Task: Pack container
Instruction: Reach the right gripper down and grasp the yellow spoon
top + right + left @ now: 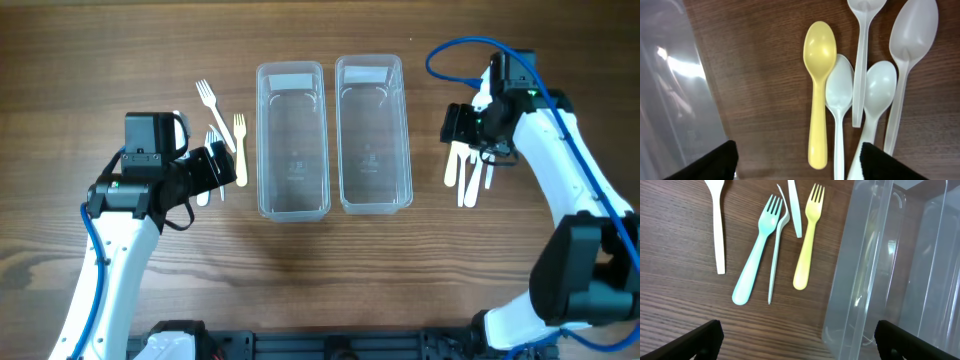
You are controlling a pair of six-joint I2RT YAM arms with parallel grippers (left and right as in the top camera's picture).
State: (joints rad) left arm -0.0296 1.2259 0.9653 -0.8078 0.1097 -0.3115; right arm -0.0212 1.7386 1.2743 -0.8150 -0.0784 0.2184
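Two clear plastic containers stand side by side mid-table, the left one [292, 140] and the right one [374, 133], both empty. Left of them lie forks: a yellow fork [806, 240], a teal fork [754, 252], a thin pale fork [776, 255] and a white fork [211, 103]. Right of them lie spoons: a yellow spoon [818, 90] and several white spoons [839, 107]. My left gripper [797, 342] is open and empty above the wood below the forks, beside the left container. My right gripper [797, 162] is open and empty over the yellow spoon's handle.
A white utensil handle [717, 225] lies at the far left of the left wrist view. The left container's corner [860, 295] is close to my left gripper's right finger. The right container's edge [675, 100] is beside my right gripper's left finger.
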